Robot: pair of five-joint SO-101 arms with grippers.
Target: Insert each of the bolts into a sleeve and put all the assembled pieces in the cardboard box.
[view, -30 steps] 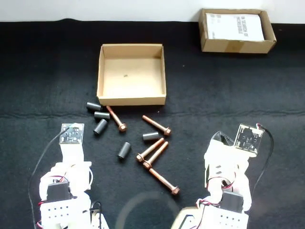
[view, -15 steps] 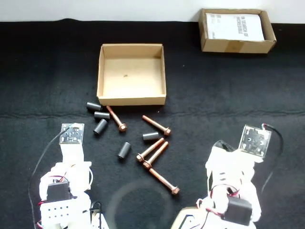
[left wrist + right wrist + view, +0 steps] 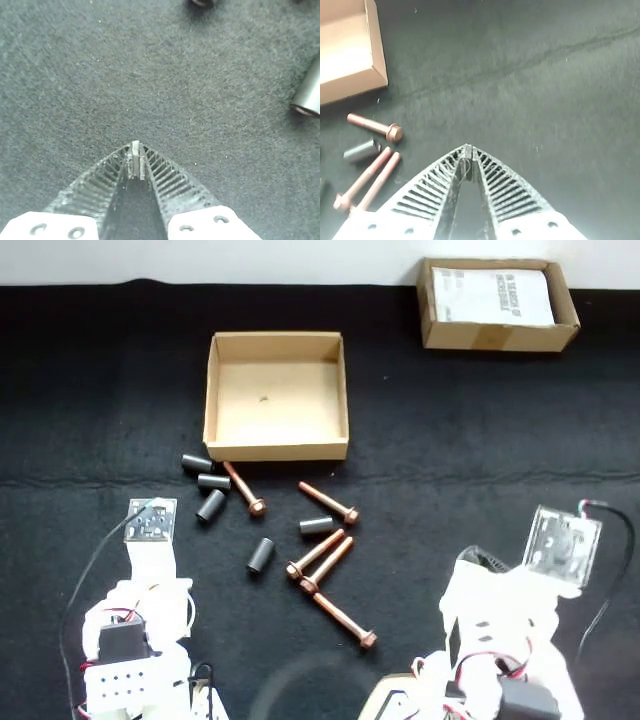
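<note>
Bolts [image 3: 328, 502], five, lie loose on the black surface [image 3: 450, 440] mixed with five sleeves [image 3: 261, 555], all separate, in the stretch between the left fingers [image 3: 165, 185] and right fingers [image 3: 500, 190], slightly ahead of both and nearer the left ones. Cardboard box [image 3: 277, 450] sits just beyond the pile, farther out from both. Left fingers are pressed together tip to tip over the surface, right fingers likewise together.
</note>
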